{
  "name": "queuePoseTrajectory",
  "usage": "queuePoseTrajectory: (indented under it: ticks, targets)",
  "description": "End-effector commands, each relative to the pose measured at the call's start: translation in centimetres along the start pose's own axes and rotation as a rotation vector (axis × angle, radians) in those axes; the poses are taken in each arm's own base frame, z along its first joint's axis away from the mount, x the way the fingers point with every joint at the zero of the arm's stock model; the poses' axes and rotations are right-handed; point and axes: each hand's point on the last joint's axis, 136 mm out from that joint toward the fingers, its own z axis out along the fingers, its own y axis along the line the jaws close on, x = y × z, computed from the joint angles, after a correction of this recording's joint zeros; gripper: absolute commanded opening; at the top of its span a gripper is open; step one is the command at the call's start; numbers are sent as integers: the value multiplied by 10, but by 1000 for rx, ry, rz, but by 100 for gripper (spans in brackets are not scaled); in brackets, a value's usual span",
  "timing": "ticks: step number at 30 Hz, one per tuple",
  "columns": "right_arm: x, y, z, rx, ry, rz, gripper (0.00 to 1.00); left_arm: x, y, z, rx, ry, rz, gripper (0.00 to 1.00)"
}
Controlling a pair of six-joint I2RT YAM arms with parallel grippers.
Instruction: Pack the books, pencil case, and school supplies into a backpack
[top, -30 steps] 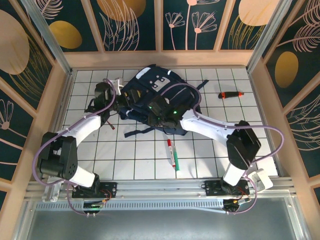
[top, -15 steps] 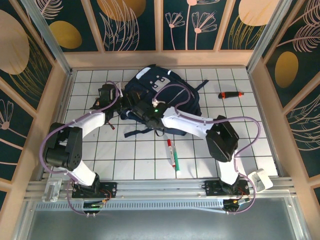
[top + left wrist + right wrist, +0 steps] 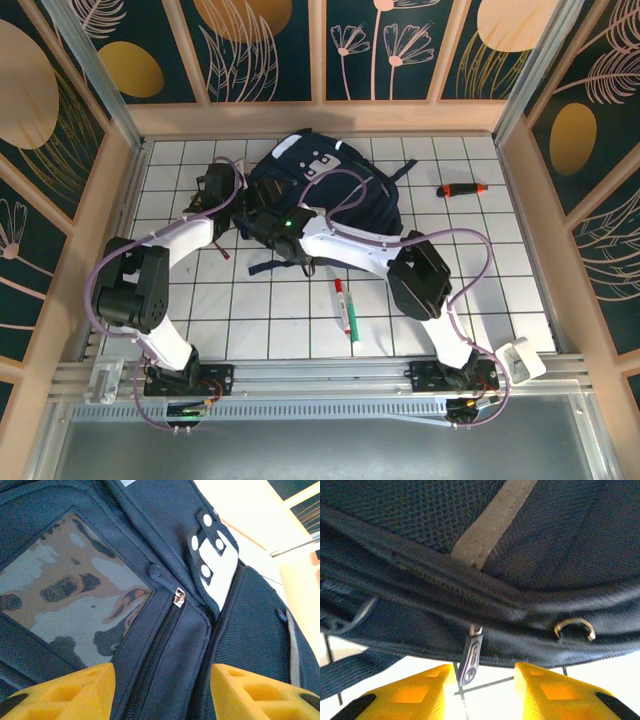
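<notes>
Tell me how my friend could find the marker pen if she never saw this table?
Start at the big dark blue backpack lying at the back of the white squared table. Come toward the near edge, just past its straps, to the slim marker pen lying beside a green pen. It has a red cap, white middle and red end, unlike the red-and-black tool right of the backpack.

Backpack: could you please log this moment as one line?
right gripper open, zipper pull hanging between jaws | left gripper open over backpack front | marker pen outside backpack
</notes>
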Motion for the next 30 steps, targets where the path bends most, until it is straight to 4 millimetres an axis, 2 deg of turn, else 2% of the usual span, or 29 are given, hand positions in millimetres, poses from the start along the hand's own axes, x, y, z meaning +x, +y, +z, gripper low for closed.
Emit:
queuePoseTrajectory:
  ticks: [1,6,7,9,13,16,18,21,26,30]
  targets:
    - [0,-13,10,70,14,12,37,-9,-10,4,28,-9,-14,52]
    - [0,-8,13,54,17,-9,36,-18,-25,3,62,-24,-16,52]
    - [-1,-6,14,54,15,-12,35,-13,-20,11,55,-4,-27,52]
    - [-4,-4,13,59,1,-15,34,-8,-27,14,66,8,-19,52]
    - [-8,-4,14,73,-18,-12,16,7,-42,22,86,37,8,52]
    - [-10,-7,8,80,-38,-3,3,22,-40,31,81,66,3,51]
    - [-11,-10,4,82,-52,4,0,35,-32,37,65,85,-2,51]
    - [-13,-15,-2,72,-60,8,0,54,-8,43,10,107,-6,50]
    - [-2,-20,-11,-17,-10,-57,0,69,51,53,-183,123,45,41]
    - [-3,-48,-27,-36,-38,-28,0,72,78,52,-232,106,5,40]
